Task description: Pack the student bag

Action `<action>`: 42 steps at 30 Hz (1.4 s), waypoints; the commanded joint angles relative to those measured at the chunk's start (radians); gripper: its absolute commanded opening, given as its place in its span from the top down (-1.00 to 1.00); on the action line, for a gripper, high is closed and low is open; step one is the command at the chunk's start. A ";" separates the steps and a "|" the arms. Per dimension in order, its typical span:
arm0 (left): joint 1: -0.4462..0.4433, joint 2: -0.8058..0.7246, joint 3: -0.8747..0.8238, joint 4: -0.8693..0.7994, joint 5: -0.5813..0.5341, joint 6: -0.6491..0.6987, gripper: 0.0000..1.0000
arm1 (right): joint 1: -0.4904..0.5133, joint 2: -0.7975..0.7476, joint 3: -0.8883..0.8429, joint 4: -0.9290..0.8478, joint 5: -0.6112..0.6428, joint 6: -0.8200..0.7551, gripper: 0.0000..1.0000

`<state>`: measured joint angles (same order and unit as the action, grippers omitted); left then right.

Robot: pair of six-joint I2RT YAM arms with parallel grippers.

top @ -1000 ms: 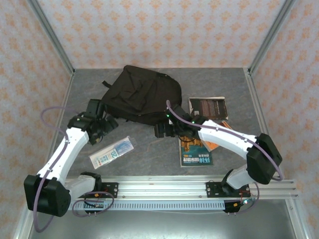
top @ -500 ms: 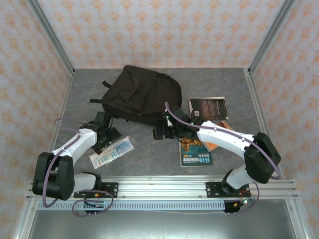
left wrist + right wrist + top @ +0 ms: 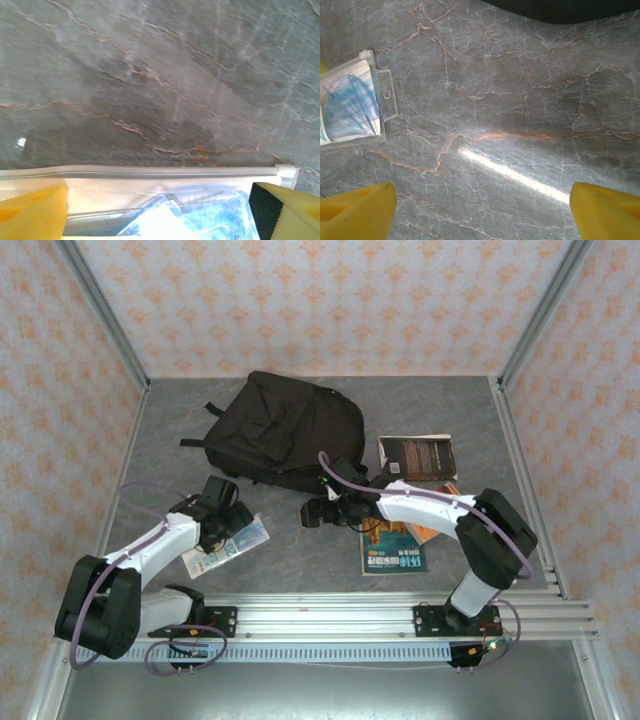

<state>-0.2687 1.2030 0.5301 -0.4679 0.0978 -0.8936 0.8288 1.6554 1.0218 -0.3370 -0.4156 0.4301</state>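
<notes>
While the left fingers (image 3: 31,210), spread wide, straddle the plastic pouch (image 3: 165,197), the right fingers (image 3: 355,207) gape empty.

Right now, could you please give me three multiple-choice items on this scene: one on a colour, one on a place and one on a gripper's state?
1. The bag is: A blue, B black, C red.
2. The left gripper is over: A the bag, B a mug, C the pouch.
3. The right gripper is: A open, B shut on a cup, C shut on a pen.
Key: 1 B, black fabric; 2 C, it straddles the pouch; 3 A, jaws wide apart, nothing between.
</notes>
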 commanded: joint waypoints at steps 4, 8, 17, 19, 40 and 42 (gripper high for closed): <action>-0.150 0.130 0.073 0.231 0.215 -0.081 -0.85 | 0.003 0.014 0.052 0.026 0.001 0.029 -0.80; -0.235 0.217 0.143 0.288 0.278 -0.077 -0.82 | 0.003 -0.001 0.054 -0.001 0.024 0.025 -0.80; -0.249 -0.002 0.216 0.048 0.150 -0.006 -0.81 | 0.000 -0.048 0.024 0.021 0.005 0.059 -0.79; -0.225 -0.081 0.211 -0.029 0.075 -0.001 -0.83 | 0.002 -0.038 0.018 0.051 -0.048 0.072 -0.78; -0.053 0.105 0.136 0.103 0.069 0.032 -0.74 | 0.007 0.028 -0.260 0.450 -0.431 0.358 -0.75; -0.053 0.126 0.131 0.115 0.089 0.038 -0.73 | 0.007 0.053 -0.266 0.485 -0.428 0.379 -0.75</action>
<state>-0.3309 1.3117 0.6529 -0.3981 0.1673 -0.8841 0.8280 1.6676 0.7761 0.0406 -0.8120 0.7536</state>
